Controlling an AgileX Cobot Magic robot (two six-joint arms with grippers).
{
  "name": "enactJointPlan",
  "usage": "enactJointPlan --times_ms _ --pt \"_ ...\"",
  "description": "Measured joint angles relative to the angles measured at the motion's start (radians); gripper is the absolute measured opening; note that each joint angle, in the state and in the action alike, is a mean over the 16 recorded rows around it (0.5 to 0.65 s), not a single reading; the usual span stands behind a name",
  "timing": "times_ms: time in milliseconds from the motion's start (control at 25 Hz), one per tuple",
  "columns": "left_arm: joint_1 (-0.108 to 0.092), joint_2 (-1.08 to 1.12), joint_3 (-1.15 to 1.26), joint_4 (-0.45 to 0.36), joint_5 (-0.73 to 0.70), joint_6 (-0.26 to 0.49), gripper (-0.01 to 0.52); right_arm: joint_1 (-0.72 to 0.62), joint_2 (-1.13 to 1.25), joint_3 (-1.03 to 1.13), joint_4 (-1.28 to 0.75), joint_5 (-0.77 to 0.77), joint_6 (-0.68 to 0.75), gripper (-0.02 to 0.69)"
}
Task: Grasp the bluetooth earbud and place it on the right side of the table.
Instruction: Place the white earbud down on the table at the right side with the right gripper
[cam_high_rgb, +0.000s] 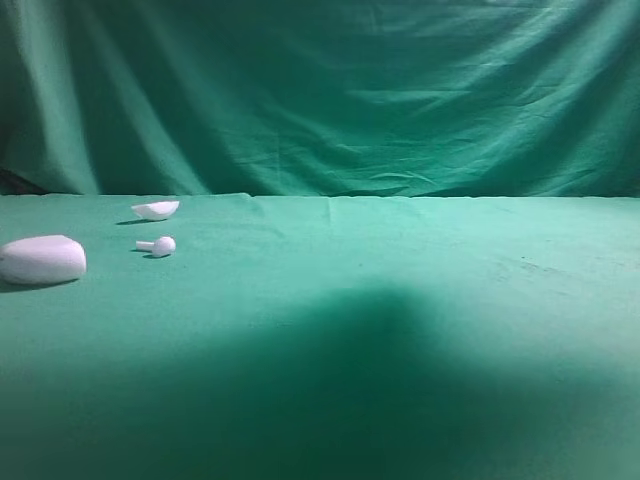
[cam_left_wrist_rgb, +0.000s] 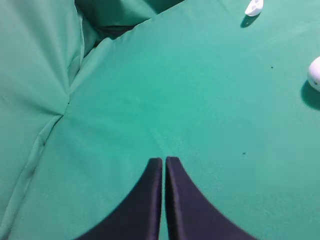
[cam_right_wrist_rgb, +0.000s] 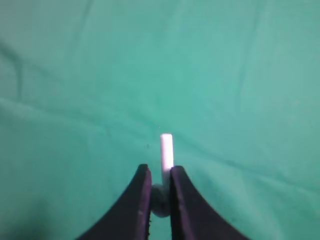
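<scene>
Gripping the earbud (cam_right_wrist_rgb: 166, 150) between its two dark fingers (cam_right_wrist_rgb: 141, 200), the right tool (cam_right_wrist_rgb: 160, 172) has the white stem poking out past the tips and the rounded head tucked down between them, all of it above green cloth. Over on the left wrist view, the left tool (cam_left_wrist_rgb: 163, 161) is clenched, tips pressed together with nothing between them, hovering over the table (cam_high_rgb: 420, 300). On the table's left side in the high view sit a big white oval case (cam_high_rgb: 42, 260), a second earbud (cam_high_rgb: 158, 245) lying flat, and behind it a white half-shell piece (cam_high_rgb: 156, 209). Neither arm shows in that high view.
</scene>
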Motion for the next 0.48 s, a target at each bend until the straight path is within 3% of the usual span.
enactJointPlan --times_ms 240,480 --pt "0.000 0.000 0.000 0.000 0.000 0.000 0.000 -0.076 -0.100 0.395 -0.002 -0.222 0.038 0.089" --pt "0.000 0.000 0.000 0.000 0.000 0.000 0.000 -0.105 -0.079 0.588 -0.006 -0.409 0.061 0.089"
